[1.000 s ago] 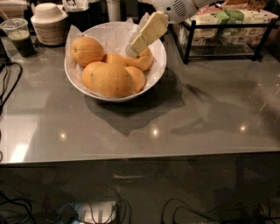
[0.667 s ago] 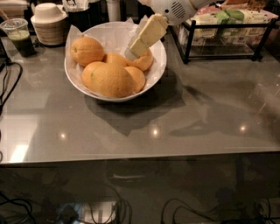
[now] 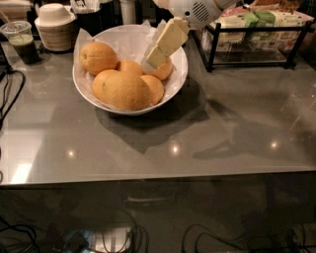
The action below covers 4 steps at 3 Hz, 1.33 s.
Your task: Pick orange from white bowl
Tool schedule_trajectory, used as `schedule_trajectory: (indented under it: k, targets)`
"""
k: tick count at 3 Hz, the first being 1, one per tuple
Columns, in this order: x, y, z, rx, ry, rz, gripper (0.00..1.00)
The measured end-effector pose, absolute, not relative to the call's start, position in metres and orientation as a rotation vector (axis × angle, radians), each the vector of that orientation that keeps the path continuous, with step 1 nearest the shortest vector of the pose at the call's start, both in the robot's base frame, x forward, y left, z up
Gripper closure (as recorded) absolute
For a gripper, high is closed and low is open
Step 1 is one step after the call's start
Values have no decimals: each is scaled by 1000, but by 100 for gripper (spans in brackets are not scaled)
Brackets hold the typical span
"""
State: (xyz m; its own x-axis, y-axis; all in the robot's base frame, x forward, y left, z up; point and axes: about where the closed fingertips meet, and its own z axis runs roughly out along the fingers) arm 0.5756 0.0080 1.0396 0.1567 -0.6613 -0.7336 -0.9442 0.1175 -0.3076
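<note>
Camera view looks down on a glossy grey table [image 3: 207, 138] with the white bowl [image 3: 83, 85] at about 11 o'clock on its surface. The bowl is lined with crinkled white paper [image 3: 123, 38] and holds a heap of oranges.

The orange [image 3: 126, 90], the biggest and dullest of them, lies at the bowl's 6 o'clock edge, nearest the camera, resting against its neighbours. A round orange [image 3: 98, 57] sits at the bowl's 9 o'clock side. A smaller orange [image 3: 164, 70] sits at 3 o'clock, and another one [image 3: 129, 66] sits near the middle.

The gripper [image 3: 153, 58] reaches in from 1 o'clock, slanting down from a white wrist [image 3: 190, 11] at the top edge. Its cream tip is over the bowl's 2 o'clock part, just beside the smaller orange at 3 o'clock and well apart from the big one. Whether it is wide, narrow or holding anything cannot be told from this angle.

At 10 o'clock from the bowl stands a ribbed beige lidded container [image 3: 56, 25], with a plastic cup [image 3: 22, 42] of dark drink further to 9 o'clock. A black wire rack [image 3: 256, 37] holding packets stands at 3 o'clock from the bowl. Dark cables [image 3: 11, 96] trail along the table's left edge.
</note>
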Motion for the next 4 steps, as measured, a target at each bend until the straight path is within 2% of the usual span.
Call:
schedule_trajectory:
  k: [2,4]
  targets:
    - [520,7,1017,-1832,1637,385,0]
    - [525,25,1000,-1943,1545,478,0]
